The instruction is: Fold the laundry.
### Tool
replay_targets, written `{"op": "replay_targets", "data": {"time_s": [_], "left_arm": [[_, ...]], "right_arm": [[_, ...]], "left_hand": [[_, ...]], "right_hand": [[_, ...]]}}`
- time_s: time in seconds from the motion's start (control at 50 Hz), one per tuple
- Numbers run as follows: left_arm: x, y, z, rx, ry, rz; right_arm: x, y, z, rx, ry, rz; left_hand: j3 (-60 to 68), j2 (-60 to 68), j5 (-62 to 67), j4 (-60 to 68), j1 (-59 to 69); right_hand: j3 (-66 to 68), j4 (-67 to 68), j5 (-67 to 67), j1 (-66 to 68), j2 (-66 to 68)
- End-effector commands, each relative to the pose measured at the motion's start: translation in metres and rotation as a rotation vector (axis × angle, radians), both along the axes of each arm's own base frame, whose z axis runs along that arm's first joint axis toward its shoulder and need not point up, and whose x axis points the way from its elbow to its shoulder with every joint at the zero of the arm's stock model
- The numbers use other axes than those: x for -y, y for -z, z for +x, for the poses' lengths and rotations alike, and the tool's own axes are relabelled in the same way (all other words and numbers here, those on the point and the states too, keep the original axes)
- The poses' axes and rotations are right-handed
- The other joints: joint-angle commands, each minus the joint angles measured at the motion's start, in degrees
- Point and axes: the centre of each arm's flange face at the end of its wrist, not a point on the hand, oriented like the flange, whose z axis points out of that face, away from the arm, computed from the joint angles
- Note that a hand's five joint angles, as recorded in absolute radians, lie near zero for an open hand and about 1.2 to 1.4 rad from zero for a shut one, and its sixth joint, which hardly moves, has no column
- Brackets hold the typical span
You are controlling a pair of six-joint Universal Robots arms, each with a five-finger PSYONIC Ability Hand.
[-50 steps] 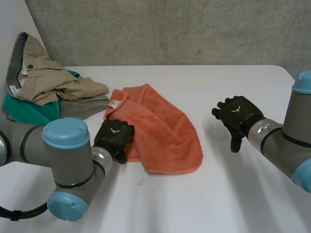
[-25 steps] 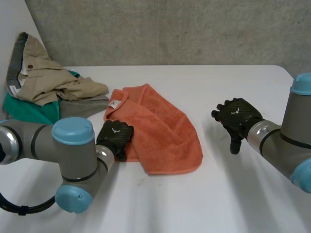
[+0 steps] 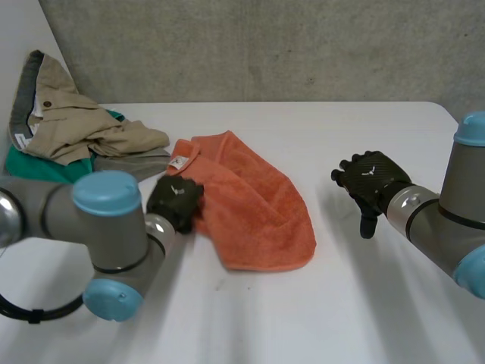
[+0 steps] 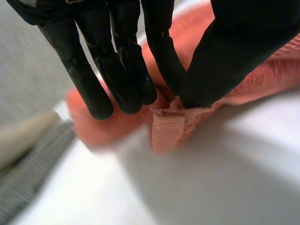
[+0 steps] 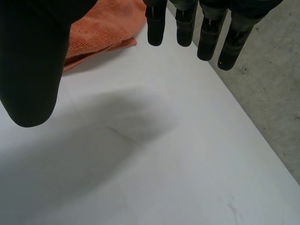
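An orange towel [image 3: 254, 201] lies crumpled in the middle of the white table [image 3: 303, 318]. My left hand [image 3: 176, 199] is at the towel's left edge. In the left wrist view its thumb [image 4: 225, 61] and fingers [image 4: 161, 58] pinch a hemmed corner of the towel [image 4: 171, 129] just above the table. My right hand [image 3: 370, 182] hovers over bare table to the right of the towel, fingers straight and spread. The right wrist view shows its fingertips [image 5: 185, 23] apart from the towel's edge [image 5: 101, 28].
A heap of clothes sits at the table's back left: a beige garment [image 3: 72, 121] on top, a green one [image 3: 42, 171] and a grey one [image 3: 132, 167] beneath. A concrete wall [image 3: 265, 45] stands behind, and the floor [image 5: 267, 89] lies past the table's right edge.
My left hand has closed its fingers and thumb on the towel's left corner and drawn it slightly back and left. The right hand has stayed where it was.
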Motion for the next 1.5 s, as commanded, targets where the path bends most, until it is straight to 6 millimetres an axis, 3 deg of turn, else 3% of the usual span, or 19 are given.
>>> {"op": "replay_targets", "data": {"time_s": [0.02, 0.12, 0.18, 0.34, 0.48, 0.54, 0.58, 0.62, 0.64, 0.66, 0.76, 0.88, 1.1, 1.3, 1.4, 1.46, 1.5], "left_arm": [[-0.009, -0.095, 0.005, -0.131, 0.0, -0.203], [-0.023, -0.161, 0.01, -0.23, 0.006, -0.355], [-0.03, -0.187, 0.014, -0.275, 0.007, -0.415], [-0.056, -0.234, 0.016, -0.378, 0.041, -0.512], [-0.063, -0.239, 0.017, -0.389, 0.05, -0.524], [-0.061, -0.227, 0.015, -0.37, 0.054, -0.492], [-0.06, -0.205, 0.012, -0.332, 0.058, -0.429], [-0.06, -0.182, 0.01, -0.296, 0.061, -0.366], [-0.061, -0.158, 0.01, -0.257, 0.066, -0.302], [-0.062, -0.146, 0.01, -0.237, 0.07, -0.269], [-0.065, -0.082, 0.011, -0.15, 0.073, -0.099], [-0.05, -0.046, -0.004, -0.223, 0.055, -0.019], [-0.009, -0.012, -0.052, -0.274, 0.09, -0.005], [0.008, 0.015, -0.066, -0.245, 0.098, -0.003], [0.013, 0.019, -0.07, -0.234, 0.104, -0.013], [0.012, 0.015, -0.07, -0.235, 0.105, -0.017], [0.01, 0.011, -0.069, -0.234, 0.106, -0.016]], "right_arm": [[0.003, -0.007, 0.003, 0.072, 0.024, 0.018], [0.01, -0.008, 0.003, 0.202, 0.085, 0.083], [0.013, -0.006, 0.005, 0.307, 0.109, 0.148], [-0.004, 0.03, 0.033, 0.453, 0.048, 0.378], [-0.024, 0.063, 0.072, 0.528, -0.01, 0.473], [-0.024, 0.07, 0.078, 0.525, -0.008, 0.448], [-0.024, 0.068, 0.08, 0.524, -0.001, 0.412], [-0.02, 0.059, 0.077, 0.509, 0.028, 0.348], [-0.018, 0.054, 0.074, 0.501, 0.041, 0.32], [-0.018, 0.048, 0.072, 0.491, 0.041, 0.296], [-0.028, 0.011, 0.06, 0.391, -0.004, 0.141], [-0.038, 0.01, 0.049, 0.308, -0.015, 0.104], [-0.034, 0.016, 0.012, 0.281, 0.081, 0.121], [-0.031, 0.027, -0.002, 0.266, 0.127, 0.154], [-0.03, 0.027, -0.002, 0.266, 0.127, 0.152], [-0.028, 0.025, -0.002, 0.269, 0.126, 0.145], [-0.026, 0.023, -0.001, 0.272, 0.125, 0.138]], "left_hand": [[12.1, 11.7, 14.3, 11.5, 14.8], [12.1, 11.7, 14.3, 11.5, 14.8], [12.1, 11.7, 14.3, 11.5, 14.8], [12.1, 11.7, 14.3, 11.5, 14.8], [12.1, 11.7, 14.3, 11.5, 14.8], [12.1, 11.7, 14.3, 11.5, 14.8], [8.7, 8.4, 11.0, 8.2, 11.5], [-21.4, -21.8, -19.2, -22.0, -18.7], [-49.7, -50.0, -47.4, -50.3, -47.0], [-57.9, -58.3, -55.7, -58.5, -55.2], [-55.0, -55.4, -52.8, -55.6, -52.3], [-49.7, -50.0, -47.4, -50.3, -47.0], [-41.9, -42.2, -39.6, -42.5, -39.2], [-36.6, -36.9, -34.3, -37.1, -33.8], [-12.0, -12.3, -9.7, -12.6, -9.3], [10.8, 10.5, 13.1, 10.2, 13.5], [12.1, 11.7, 14.3, 11.5, 14.8]], "right_hand": [[-2.3, -3.4, -3.3, -1.3, -2.6], [-2.3, -3.4, -3.3, -1.3, -2.6], [-2.3, -3.4, -3.3, -1.3, -2.6], [-2.3, -3.4, -3.3, -1.3, -2.6], [-2.3, -3.4, -3.3, -1.3, -2.6], [-2.3, -3.4, -3.3, -1.3, -2.6], [-2.3, -3.4, -3.3, -1.3, -2.6], [-2.3, -3.4, -3.3, -1.3, -2.6], [-2.3, -3.4, -3.3, -1.3, -2.6], [-2.3, -3.4, -3.3, -1.3, -2.6], [-2.3, -3.4, -3.3, -1.3, -2.6], [-2.3, -3.4, -3.3, -1.3, -2.6], [-2.3, -3.4, -3.3, -1.3, -2.6], [-2.3, -3.4, -3.3, -1.3, -2.6], [-2.3, -3.4, -3.3, -1.3, -2.6], [-2.3, -3.4, -3.3, -1.3, -2.6], [-2.3, -3.4, -3.3, -1.3, -2.6]]}}
